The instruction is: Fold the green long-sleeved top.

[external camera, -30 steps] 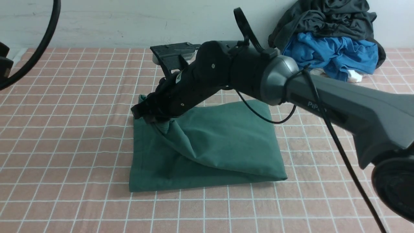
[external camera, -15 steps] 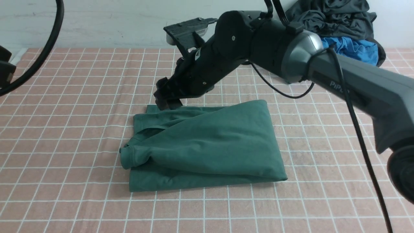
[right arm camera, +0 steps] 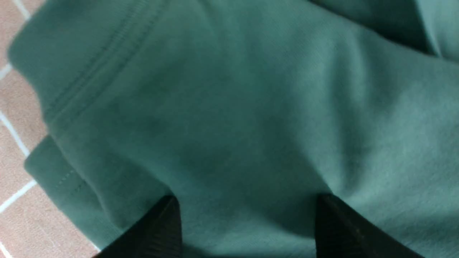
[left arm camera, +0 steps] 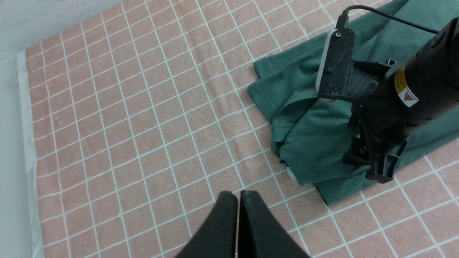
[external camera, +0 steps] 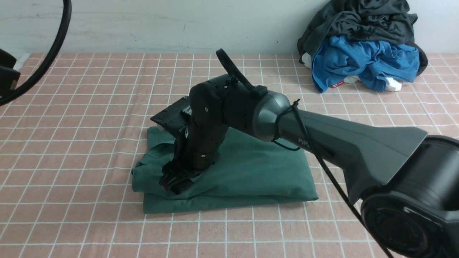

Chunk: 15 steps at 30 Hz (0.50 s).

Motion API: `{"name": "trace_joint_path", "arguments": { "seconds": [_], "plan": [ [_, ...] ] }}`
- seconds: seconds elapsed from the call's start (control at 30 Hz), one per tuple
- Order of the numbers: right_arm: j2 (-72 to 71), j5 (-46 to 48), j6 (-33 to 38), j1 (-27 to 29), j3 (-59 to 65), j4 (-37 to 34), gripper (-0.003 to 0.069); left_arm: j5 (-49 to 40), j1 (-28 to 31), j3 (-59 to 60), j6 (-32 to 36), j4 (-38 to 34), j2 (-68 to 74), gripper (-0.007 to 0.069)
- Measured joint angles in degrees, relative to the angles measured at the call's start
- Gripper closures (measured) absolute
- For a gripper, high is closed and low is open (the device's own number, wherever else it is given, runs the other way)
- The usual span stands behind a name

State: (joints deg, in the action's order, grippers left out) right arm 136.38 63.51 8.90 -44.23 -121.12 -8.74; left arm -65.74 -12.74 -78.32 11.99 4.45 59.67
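The green long-sleeved top (external camera: 258, 172) lies folded into a rough rectangle in the middle of the pink checked table (external camera: 71, 143). A loose fold with a stitched hem bulges at its near-left corner (left arm camera: 308, 143). My right gripper (external camera: 174, 184) points down onto that near-left part. Its jaws stand wide open, fingertips (right arm camera: 161, 229) resting on the green cloth (right arm camera: 229, 107) with only flat fabric between them. The right gripper (left arm camera: 376, 165) also shows in the left wrist view. My left gripper (left arm camera: 238, 195) hovers shut and empty over bare table, left of the top.
A bright blue garment (external camera: 362, 61) and a dark grey-black garment (external camera: 362, 21) are heaped at the back right against the wall. A black cable (external camera: 46, 53) hangs at the far left. The table's left edge (left arm camera: 25, 143) shows in the left wrist view.
My right gripper let go of the raised fold, lifted toward the back, then came down open onto the top's near-left part. The fold dropped over to the left. The left gripper stayed shut.
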Motion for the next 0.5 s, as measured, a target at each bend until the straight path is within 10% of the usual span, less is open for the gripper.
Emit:
{"name": "trace_joint_path", "arguments": {
  "seconds": [0.5],
  "plan": [
    [2.55,-8.92,-5.59,0.57,-8.36,9.93,0.0195,1.95,0.0,0.3,0.0,-0.14,0.0,0.0628]
  ]
}}
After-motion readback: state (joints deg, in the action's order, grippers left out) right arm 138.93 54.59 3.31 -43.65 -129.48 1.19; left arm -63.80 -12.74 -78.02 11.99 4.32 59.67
